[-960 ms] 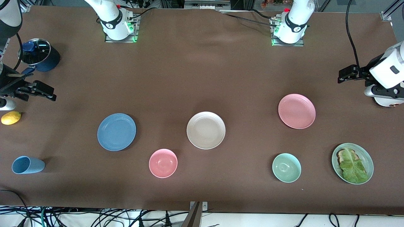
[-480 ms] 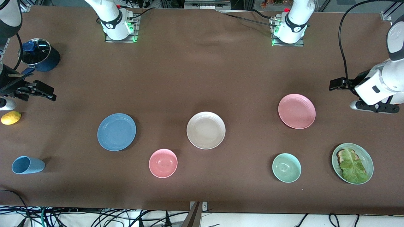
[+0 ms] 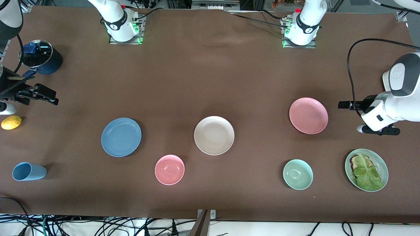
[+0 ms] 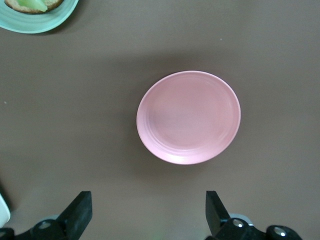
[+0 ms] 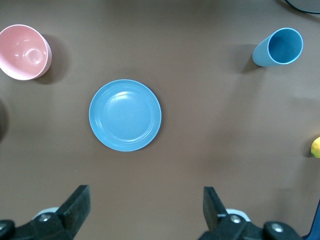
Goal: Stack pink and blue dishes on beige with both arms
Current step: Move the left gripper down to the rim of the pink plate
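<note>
Plates lie apart on the brown surface [image 3: 210,72], none stacked. Beige plate [image 3: 214,135] sits mid-surface. Blue plate [image 3: 121,137] lies toward the right arm's end, pink plate [image 3: 308,115] toward the left arm's end, slightly farther from the front camera. Pink bowl [image 3: 169,169] and green bowl [image 3: 298,174] sit nearer the camera than the plates; neither lies between a plate and the beige one. Green plate with lettuce [image 3: 366,169] lies near the left arm's end, nearer the camera than the pink plate. Blue cup [image 3: 29,171], lemon [image 3: 11,122] and lidded pot [image 3: 41,57] occupy the right arm's end. Left tool [image 4: 149,216] hangs just beside the pink plate, fingers spread, empty. Right tool [image 5: 145,212] waits over the surface near the lemon, fingers spread, empty.
</note>
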`<state>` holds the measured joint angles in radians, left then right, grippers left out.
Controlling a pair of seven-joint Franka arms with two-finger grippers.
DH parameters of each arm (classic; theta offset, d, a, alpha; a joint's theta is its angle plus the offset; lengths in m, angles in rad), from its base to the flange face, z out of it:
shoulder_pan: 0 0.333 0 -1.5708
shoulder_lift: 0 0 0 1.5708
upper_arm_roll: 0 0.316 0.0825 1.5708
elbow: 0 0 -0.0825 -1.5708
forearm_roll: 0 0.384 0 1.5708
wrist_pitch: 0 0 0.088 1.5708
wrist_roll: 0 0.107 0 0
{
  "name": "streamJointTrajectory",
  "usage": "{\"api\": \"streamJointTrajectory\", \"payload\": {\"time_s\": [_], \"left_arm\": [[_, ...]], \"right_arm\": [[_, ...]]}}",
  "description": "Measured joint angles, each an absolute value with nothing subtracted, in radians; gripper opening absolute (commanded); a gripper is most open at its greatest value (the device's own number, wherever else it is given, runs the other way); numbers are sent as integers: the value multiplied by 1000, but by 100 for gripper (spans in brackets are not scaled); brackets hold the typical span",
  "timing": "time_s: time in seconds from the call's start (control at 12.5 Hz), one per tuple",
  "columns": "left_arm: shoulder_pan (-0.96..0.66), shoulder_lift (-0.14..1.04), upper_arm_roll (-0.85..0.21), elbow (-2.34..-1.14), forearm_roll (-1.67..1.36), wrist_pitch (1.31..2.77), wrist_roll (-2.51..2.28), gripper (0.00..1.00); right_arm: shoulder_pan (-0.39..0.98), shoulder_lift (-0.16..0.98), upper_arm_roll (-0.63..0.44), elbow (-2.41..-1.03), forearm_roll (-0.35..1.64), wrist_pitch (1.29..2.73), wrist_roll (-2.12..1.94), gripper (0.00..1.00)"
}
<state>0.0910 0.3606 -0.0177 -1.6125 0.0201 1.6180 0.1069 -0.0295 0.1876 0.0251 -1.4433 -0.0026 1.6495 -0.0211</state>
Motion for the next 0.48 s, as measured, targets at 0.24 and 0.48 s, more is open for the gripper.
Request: {"api": "streamJointTrajectory", "payload": {"time_s": [0.24, 0.48], "left_arm": [[94, 363, -21, -1719, 20, 1724, 107, 100], [93, 362, -26, -1820, 20, 1859, 107, 100]], "right_arm": [[-30, 188, 25, -1443, -3, 1650, -21, 100], [-30, 188, 25, -1443, -3, 1650, -21, 100]]}}
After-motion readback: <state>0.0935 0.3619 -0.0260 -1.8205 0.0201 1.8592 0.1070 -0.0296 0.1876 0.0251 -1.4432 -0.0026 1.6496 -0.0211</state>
